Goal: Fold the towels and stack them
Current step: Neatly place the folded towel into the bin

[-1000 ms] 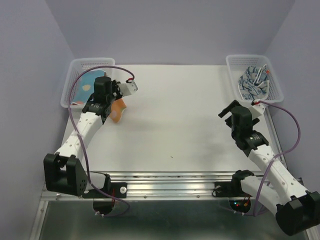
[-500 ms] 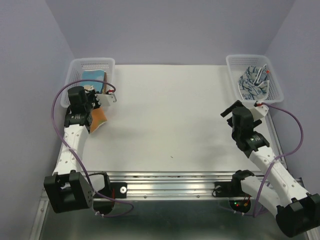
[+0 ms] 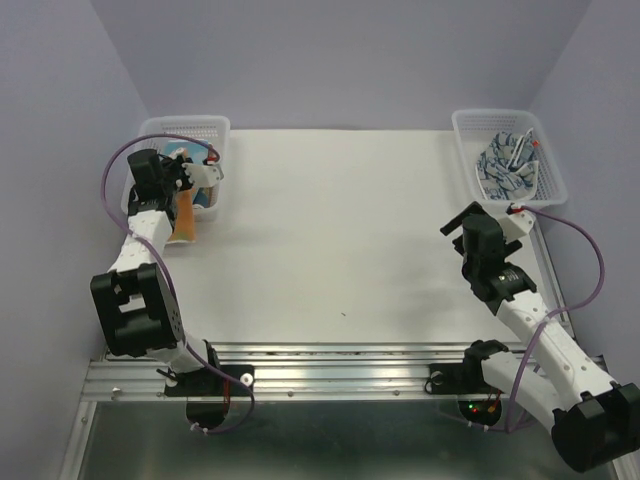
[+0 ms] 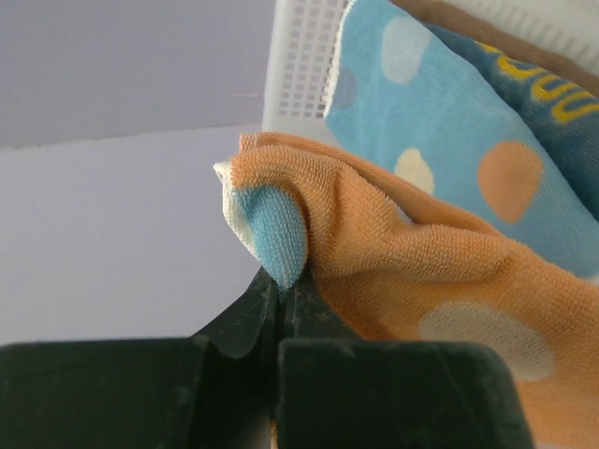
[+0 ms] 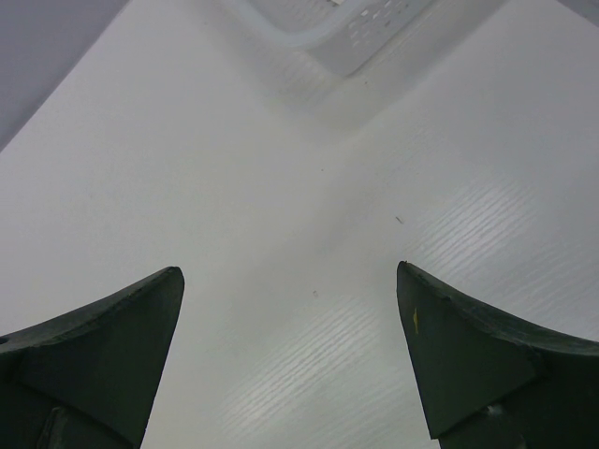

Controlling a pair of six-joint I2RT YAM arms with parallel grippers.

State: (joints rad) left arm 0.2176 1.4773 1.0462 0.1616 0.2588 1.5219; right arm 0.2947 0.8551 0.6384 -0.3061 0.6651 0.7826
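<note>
Left pincer (image 4: pixel 281 290): jaws together, clamping a bunched corner of the orange towel (image 4: pixel 402 253). Location: at the near corner of the left basket (image 3: pixel 185 124), with the cloth hanging down outside the wall, over the table (image 3: pixel 340 220).

Left basket contents: blue dotted towel (image 4: pixel 421 103) lying on darker cloth.

Right pincer (image 5: pixel 288 269): jaws standing wide apart, holding nothing, hovering over bare table near the right basket (image 3: pixel 468 150), where a patterned towel (image 3: pixel 505 165) is waiting.

Step, as judged: adding the orange towel to the stack.

Handling note: lift until the hanging end is clearing the rim, lower it flat onto the dotted towel, and only then part the jaws; the mesh is likely to snag loops, and soft cloth unfolds if dropped.
</note>
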